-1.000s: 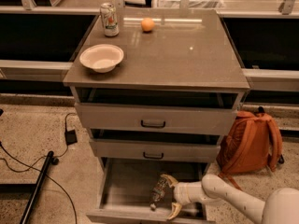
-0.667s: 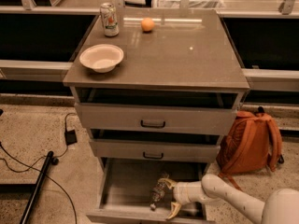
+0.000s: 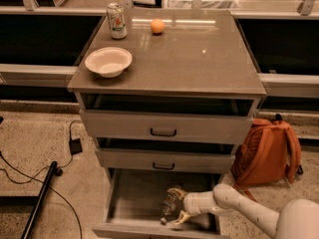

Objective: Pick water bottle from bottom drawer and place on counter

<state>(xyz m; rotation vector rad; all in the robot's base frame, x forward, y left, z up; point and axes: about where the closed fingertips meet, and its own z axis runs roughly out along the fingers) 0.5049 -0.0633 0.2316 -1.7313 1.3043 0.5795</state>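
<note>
The bottom drawer [image 3: 133, 197] is pulled open below two drawers with dark handles. The water bottle [image 3: 168, 204], small and clear, lies on the drawer's grey floor, right of the middle. My gripper [image 3: 177, 204] reaches into the drawer from the right on a white arm, with one yellowish finger [image 3: 175, 190] above the bottle and the other below it. The fingers stand around the bottle; I cannot see whether they press on it. The counter [image 3: 199, 59] is the grey-brown top of the cabinet.
On the counter stand a white bowl [image 3: 108, 61] at the front left, a printed drink can [image 3: 117, 20] at the back left and an orange [image 3: 158, 26] behind the middle. An orange backpack [image 3: 266, 151] leans right of the cabinet. Cables and a black pole [image 3: 40, 195] lie on the floor at left.
</note>
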